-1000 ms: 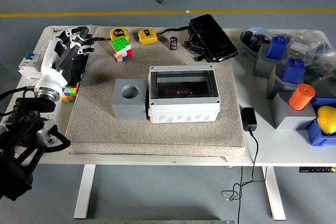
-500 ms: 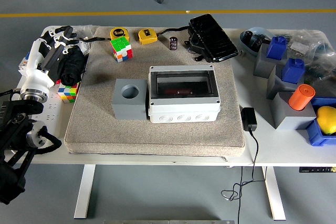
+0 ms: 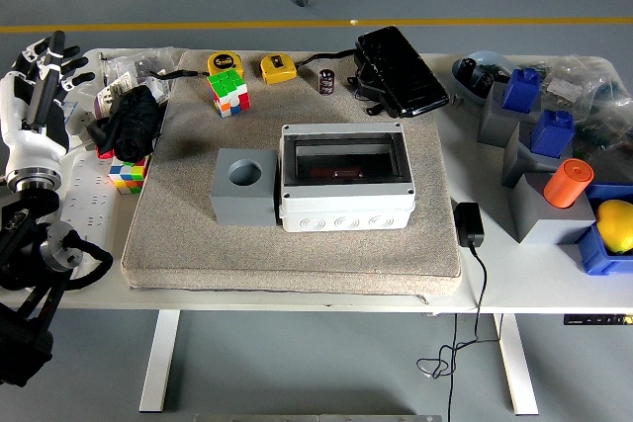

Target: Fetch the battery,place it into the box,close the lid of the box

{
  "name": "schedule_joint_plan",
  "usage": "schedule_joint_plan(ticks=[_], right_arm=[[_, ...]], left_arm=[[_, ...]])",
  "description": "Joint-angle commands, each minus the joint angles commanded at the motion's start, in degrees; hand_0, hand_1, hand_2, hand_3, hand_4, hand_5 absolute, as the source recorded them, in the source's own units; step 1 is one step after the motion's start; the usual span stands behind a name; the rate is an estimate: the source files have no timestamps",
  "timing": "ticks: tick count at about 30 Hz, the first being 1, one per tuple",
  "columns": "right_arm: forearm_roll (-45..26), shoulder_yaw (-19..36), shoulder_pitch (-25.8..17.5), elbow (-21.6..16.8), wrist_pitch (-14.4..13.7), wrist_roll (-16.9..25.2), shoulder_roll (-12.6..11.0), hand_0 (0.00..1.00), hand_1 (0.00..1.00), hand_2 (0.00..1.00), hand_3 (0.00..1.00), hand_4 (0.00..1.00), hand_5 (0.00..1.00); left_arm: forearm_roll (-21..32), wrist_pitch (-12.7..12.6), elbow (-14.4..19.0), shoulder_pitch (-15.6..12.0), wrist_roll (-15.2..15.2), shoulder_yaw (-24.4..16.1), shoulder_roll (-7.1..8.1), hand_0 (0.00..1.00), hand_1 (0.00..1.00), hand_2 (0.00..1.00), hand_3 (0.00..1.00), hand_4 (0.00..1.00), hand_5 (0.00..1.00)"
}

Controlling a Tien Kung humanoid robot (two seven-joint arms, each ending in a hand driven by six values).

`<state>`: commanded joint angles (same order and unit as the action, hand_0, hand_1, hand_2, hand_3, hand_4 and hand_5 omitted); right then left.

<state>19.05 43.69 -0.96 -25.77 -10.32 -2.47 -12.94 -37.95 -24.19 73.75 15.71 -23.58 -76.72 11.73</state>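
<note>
Fingers [image 3: 47, 54] spread, small dark cylindrical battery [image 3: 326, 81]

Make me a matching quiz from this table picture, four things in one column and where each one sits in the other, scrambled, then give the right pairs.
Things
1. grey box
2. orange cylinder
3. yellow ball
4. left hand

Places
A. in a blue bin at the table's right edge
B. over the table's far left corner, fingers spread, holding nothing
C. middle of the mat, beside a grey block with a round hole
D. on top of a grey block at the right

Pairs: 1-C, 2-D, 3-A, 4-B
</note>
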Motion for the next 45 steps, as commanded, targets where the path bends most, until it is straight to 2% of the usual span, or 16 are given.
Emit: schedule_joint_plan(ticks=[4,6,10,14,16,18,19,23,30,34,39,41,43,45], right_arm=[[-0.04,0.01,-0.04,0.03,0.03,-0.01,0.03,0.614,0.633,0.653,0.579,0.973,0.526],[-0.06,-0.04,-0.05,0.04,0.03,0.01,0.03,0.614,0.633,0.653,0.579,0.973,0.526],[-0.04,0.01,0.00,-0.04,0.01,0.08,0.06,0.611,0.633,0.653,0.580,0.973,0.526],[-0.06,0.00,-0.05,0.01,0.03,0.07,0.05,0.612,0.633,0.653,0.580,0.973,0.526],[-0.09,-0.08,-0.08,0.07,0.07,0.05,0.03,0.612,0.633,0.653,0.580,0.973,0.526],[-0.10,-0.01,-0.09,0.08,0.08,0.07,0.05,0.612,0.633,0.653,0.580,0.973,0.526],[-0.13,0.02,-0.09,0.10,0.09,0.07,0.08,0.615,0.633,0.653,0.580,0.973,0.526],[-0.20,0.06,0.00,0.03,0.09,0.13,0.14,0.615,0.633,0.653,0.580,0.973,0.526],[-0.36,-0.44,0.05,-0.67,0.02,0.36,0.13,0.614,0.633,0.652,0.580,0.973,0.526],[-0.24,-0.55,0.08,-0.98,-0.02,0.48,0.25,0.612,0.633,0.653,0.581,0.973,0.526],[-0.52,-1.20,0.05,-0.76,0.10,0.36,0.25,0.613,0.633,0.654,0.580,0.973,0.526],[-0.56,-1.11,0.00,-0.66,0.09,0.34,0.17,0.613,0.633,0.654,0.580,0.973,0.526],[-0.65,-1.13,-0.02,-0.46,0.11,0.27,0.17,0.611,0.633,0.654,0.581,0.973,0.526],[-0.82,-1.20,-0.05,-0.22,0.15,0.22,0.26,0.611,0.633,0.654,0.581,0.973,0.526]], left_arm=[[1.78,-2.37,-0.04,0.13,-2.86,-0.11,-0.47,0.391,0.502,0.501,0.540,0.917,0.440],[1.81,-2.61,-0.03,0.09,-2.66,-0.01,-0.50,0.391,0.502,0.501,0.540,0.917,0.440],[-0.57,-0.38,0.07,0.06,0.51,0.57,0.02,0.397,0.502,0.504,0.538,0.923,0.443],[-3.39,3.23,0.65,0.11,4.05,2.16,1.15,0.392,0.497,0.502,0.537,0.933,0.450],[-4.76,5.19,1.13,0.23,5.79,4.22,2.16,0.392,0.497,0.502,0.537,0.933,0.450],[-4.63,5.88,1.34,0.47,6.30,6.31,3.12,0.392,0.497,0.502,0.537,0.933,0.450],[-4.31,6.02,1.41,0.73,6.34,8.02,3.86,0.394,0.489,0.503,0.538,0.917,0.424],[-3.27,6.73,1.61,2.06,6.20,16.22,6.88,0.394,0.489,0.503,0.538,0.917,0.424],[0.42,9.29,2.38,3.67,5.83,25.66,9.67,0.401,0.487,0.504,0.543,0.908,0.404],[1.52,9.59,3.87,4.45,5.82,29.35,11.20,0.405,0.487,0.511,0.548,0.915,0.401],[2.20,9.60,6.34,4.24,5.96,31.63,13.12,0.405,0.489,0.511,0.546,0.914,0.401],[1.32,9.34,6.32,3.91,6.29,31.00,13.02,0.405,0.489,0.511,0.546,0.914,0.401],[1.33,9.14,5.82,3.38,6.42,29.33,12.15,0.405,0.489,0.511,0.547,0.917,0.397],[0.87,8.85,5.10,2.31,6.56,25.91,9.88,0.405,0.489,0.511,0.547,0.917,0.397]])
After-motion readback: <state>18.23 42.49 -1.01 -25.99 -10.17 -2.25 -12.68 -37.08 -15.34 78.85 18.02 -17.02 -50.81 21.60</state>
